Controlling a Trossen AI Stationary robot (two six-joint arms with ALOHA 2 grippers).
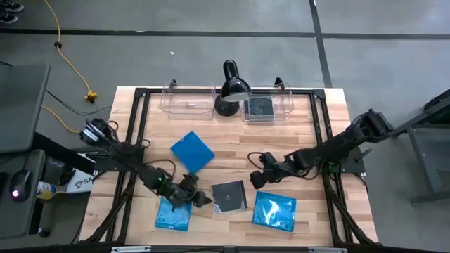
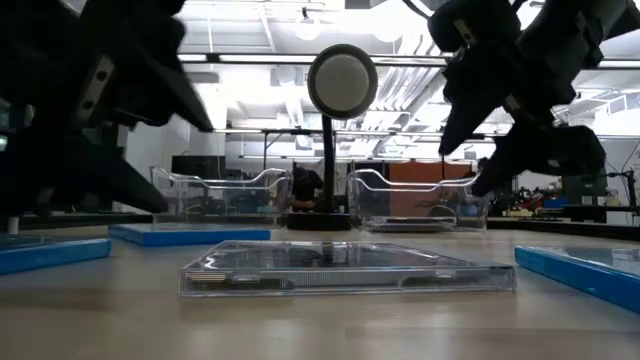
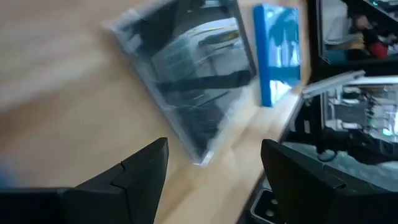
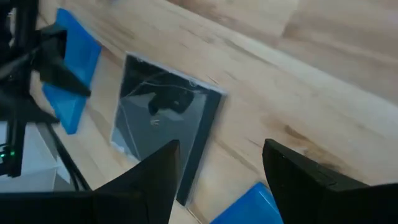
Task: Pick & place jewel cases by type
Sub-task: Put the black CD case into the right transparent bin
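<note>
Both grippers open, empty, flanking the black jewel case (image 1: pixel 230 196).
Left gripper (image 1: pixel 198 197) at its nine o'clock, right gripper (image 1: pixel 257 179) at two o'clock.

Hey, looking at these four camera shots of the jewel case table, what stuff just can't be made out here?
- Blue case under the left gripper: in the high view the arm covers part of that blue case.
- Right bin: a dark case seems to lie inside, but how many cannot be told.
- Black case: blurred in the left wrist view, label unreadable.
- Right gripper: low view shows only dark silhouettes.
</note>
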